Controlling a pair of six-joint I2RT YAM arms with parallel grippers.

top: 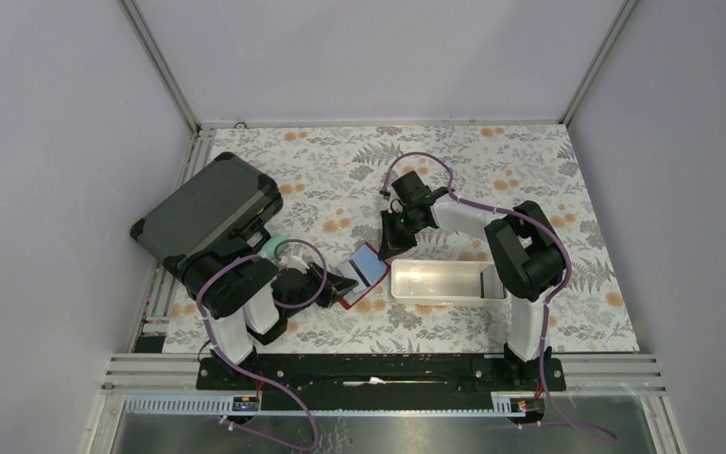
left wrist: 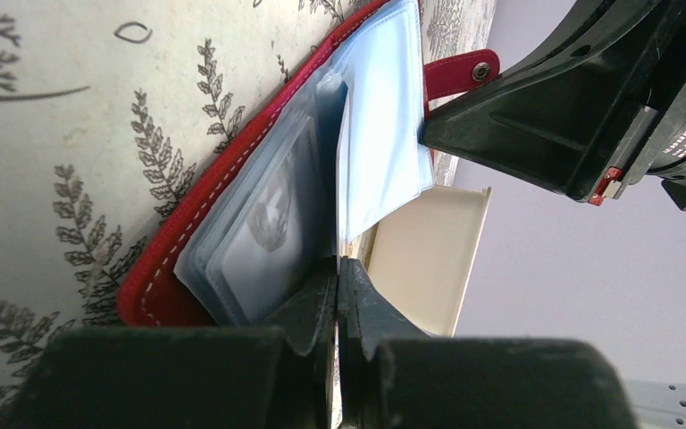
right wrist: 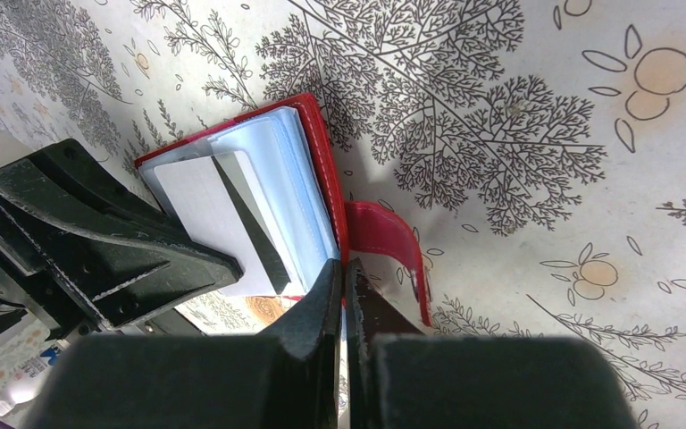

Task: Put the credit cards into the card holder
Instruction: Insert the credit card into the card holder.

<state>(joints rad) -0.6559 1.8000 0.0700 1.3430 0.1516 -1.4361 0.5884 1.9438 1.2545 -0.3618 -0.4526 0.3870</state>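
Left gripper (left wrist: 338,264), to the right of the dark grey hard case (top: 206,216): fingers pressed together on the lower edge of a white credit card (left wrist: 384,125). The card stands tilted among the clear sleeves (left wrist: 268,223) of the card holder (left wrist: 174,237). Its face, seen from the right wrist, is pale with a dark stripe.

The card holder, a red wallet, lies open on the floral table cover (top: 529,170), between the two grippers and just left of the white tray (top: 440,282). Its snap strap (right wrist: 393,241) sticks out from the rim and curls.

Right gripper (right wrist: 346,273): fingers likewise closed, their tips meeting on the wallet's red stitched rim just beside the strap. A thin pale edge shows between them, but which layer of the wallet they pinch cannot be told. The two grippers face one another across the open wallet, tips near but apart.

The tray lies lengthwise beside the right arm.
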